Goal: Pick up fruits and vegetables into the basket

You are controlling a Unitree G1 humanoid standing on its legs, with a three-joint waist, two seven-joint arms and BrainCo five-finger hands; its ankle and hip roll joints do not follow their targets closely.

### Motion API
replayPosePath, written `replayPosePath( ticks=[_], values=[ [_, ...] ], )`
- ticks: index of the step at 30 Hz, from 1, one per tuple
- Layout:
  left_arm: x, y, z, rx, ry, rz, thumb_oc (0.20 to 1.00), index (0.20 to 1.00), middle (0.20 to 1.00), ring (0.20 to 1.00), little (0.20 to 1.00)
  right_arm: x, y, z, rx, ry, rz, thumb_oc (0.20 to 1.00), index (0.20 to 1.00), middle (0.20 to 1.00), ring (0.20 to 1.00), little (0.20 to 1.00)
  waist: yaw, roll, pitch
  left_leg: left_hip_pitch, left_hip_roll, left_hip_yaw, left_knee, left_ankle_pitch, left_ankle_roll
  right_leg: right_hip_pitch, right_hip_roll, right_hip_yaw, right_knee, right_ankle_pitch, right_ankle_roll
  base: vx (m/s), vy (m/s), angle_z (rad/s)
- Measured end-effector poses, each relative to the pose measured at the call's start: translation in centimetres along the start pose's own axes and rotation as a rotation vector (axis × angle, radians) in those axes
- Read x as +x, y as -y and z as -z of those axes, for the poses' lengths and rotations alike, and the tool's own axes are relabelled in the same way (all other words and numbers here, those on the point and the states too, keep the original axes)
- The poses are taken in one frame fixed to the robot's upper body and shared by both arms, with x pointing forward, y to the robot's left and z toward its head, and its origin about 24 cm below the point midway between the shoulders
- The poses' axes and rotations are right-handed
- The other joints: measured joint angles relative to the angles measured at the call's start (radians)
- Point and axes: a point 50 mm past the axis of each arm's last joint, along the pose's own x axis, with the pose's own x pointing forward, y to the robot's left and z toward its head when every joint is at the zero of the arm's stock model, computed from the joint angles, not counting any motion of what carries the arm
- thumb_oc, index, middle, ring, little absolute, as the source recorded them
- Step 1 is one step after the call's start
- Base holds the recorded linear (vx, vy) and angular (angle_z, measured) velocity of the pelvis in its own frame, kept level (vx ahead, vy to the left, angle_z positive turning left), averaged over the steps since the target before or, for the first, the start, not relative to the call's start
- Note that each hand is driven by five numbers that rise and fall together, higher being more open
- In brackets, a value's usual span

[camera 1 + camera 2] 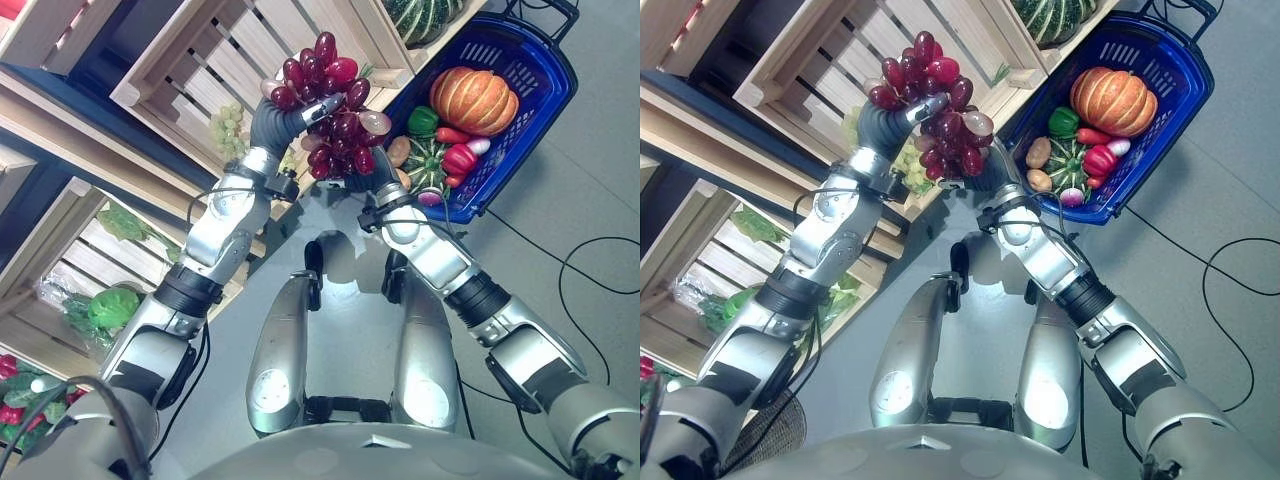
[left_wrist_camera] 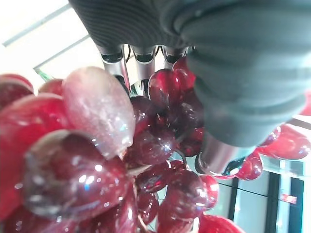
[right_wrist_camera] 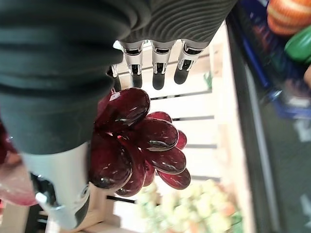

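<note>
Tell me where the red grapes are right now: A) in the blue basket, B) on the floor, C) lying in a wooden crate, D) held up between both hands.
D: the red grapes hang between the left hand and the right hand, short of the blue basket.

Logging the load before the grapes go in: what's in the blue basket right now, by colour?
Orange: 1, the pumpkin
Green: 2, a pepper and a striped squash
Red: 2, a pepper and a chilli
Brown: 2, potatoes
Pink-white: 2, radishes
Total: 9 that I can make out in the blue basket.
</note>
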Motion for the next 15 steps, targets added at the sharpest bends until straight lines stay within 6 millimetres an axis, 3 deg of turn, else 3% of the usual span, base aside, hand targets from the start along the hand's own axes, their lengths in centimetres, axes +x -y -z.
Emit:
replayPosePath(
  ticks=[4,5,15],
  values=[
    [0.0,0.4,0.3,-0.076,-0.004,0.006,0.200,0.200,0.200,0.200,0.200,-0.4,-0.5,0.3,0.046,-0.002,-0.003,1.000,1.000,1.000,1.000,1.000,0.010,-0.002,0.001,0.000,-0.001,-0.009,0.000,0.000,0.001,0.009,-0.002,-0.012,-0.006,0.000,0.001,0.00,-0.028,0.06],
    [-0.1,0.5,0.5,-0.096,-0.007,0.009,0.200,0.200,0.200,0.200,0.200,-0.5,-0.7,0.3,0.068,-0.011,-0.004,0.200,0.200,0.200,0.200,0.200,0.010,-0.002,0.001,0.000,-0.002,-0.013,0.001,0.000,0.001,0.013,-0.003,-0.016,-0.008,0.000,0.001,-0.01,-0.030,0.09],
    [-0.1,2.1,0.5,-0.169,0.021,0.068,0.200,0.200,0.200,0.200,0.200,-1.4,-1.1,0.6,0.188,0.039,0.005,0.200,0.200,0.200,0.200,0.200,0.005,-0.006,0.001,-0.012,-0.013,-0.022,0.002,0.000,0.013,0.015,-0.013,-0.025,-0.021,0.005,0.014,0.00,-0.029,0.04]
  ],
)
